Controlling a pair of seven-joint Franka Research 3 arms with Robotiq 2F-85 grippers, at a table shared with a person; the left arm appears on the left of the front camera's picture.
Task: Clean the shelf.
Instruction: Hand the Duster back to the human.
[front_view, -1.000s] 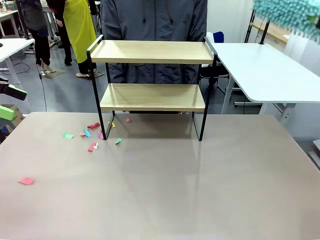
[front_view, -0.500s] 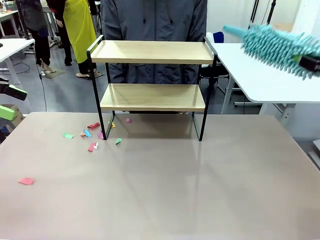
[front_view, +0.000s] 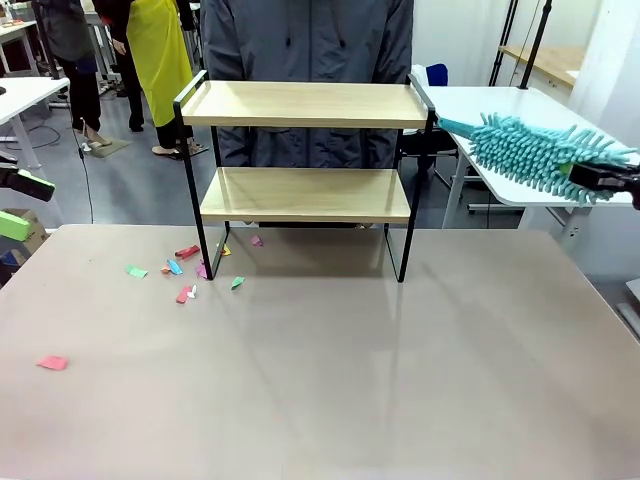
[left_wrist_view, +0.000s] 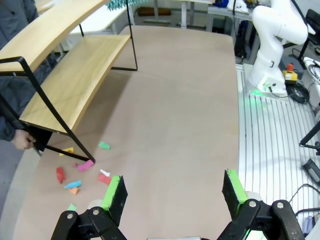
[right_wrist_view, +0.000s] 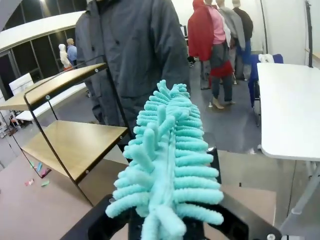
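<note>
The shelf (front_view: 305, 105), two light wooden boards in a thin black frame, stands at the table's far side; both boards look bare. It also shows in the left wrist view as the shelf (left_wrist_view: 75, 75) and in the right wrist view as the shelf (right_wrist_view: 75, 142). My right gripper (front_view: 603, 178) is shut on a teal fluffy duster (front_view: 535, 152), held to the right of the shelf at about top-board height, smooth end pointing left. The duster (right_wrist_view: 167, 150) rises close in front of the right wrist camera. My left gripper (left_wrist_view: 174, 190) hangs open and holds nothing, seen at the left edge as the left gripper (front_view: 20, 205).
Small coloured paper scraps (front_view: 185, 268) lie on the table by the shelf's left front leg, and a pink scrap (front_view: 52, 362) lies nearer. A person (front_view: 305, 40) stands right behind the shelf. A white table (front_view: 520, 140) sits behind the duster.
The duster has come down from the upper right corner to about the level of the shelf's top board, on its right. The left gripper has not moved.
</note>
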